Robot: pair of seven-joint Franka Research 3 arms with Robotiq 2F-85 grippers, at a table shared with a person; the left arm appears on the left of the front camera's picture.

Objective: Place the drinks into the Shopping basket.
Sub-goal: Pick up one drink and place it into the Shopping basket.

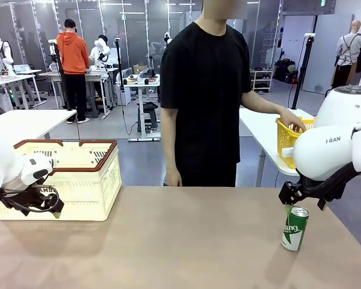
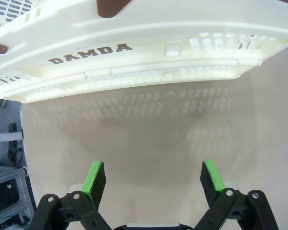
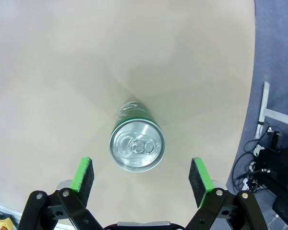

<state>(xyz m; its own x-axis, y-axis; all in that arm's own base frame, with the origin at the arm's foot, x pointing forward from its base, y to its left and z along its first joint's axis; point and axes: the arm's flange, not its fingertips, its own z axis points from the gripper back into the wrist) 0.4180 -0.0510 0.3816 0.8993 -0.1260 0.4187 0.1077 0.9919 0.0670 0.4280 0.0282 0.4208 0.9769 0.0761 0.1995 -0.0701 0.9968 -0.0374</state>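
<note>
A green drink can [image 1: 295,227] with white lettering stands upright on the table near its right edge. My right gripper [image 1: 302,203] hovers just above it, open. In the right wrist view the can's silver top [image 3: 137,146] lies between and just beyond the green pads [image 3: 82,177], which do not touch it; the right gripper [image 3: 141,178] holds nothing. The cream-white Shopping basket [image 1: 78,180] with a brown rim sits at the table's far left. My left gripper [image 1: 48,209] hangs open beside its front wall, and the left wrist view shows the "DAMDA" wall [image 2: 149,57] beyond the empty left gripper [image 2: 153,178].
A person in black stands at the far side of the table, one hand on a yellow mesh basket [image 1: 289,139] on a white side table to the right. The tan tabletop [image 1: 180,241] stretches bare between basket and can. The table's right edge is close to the can.
</note>
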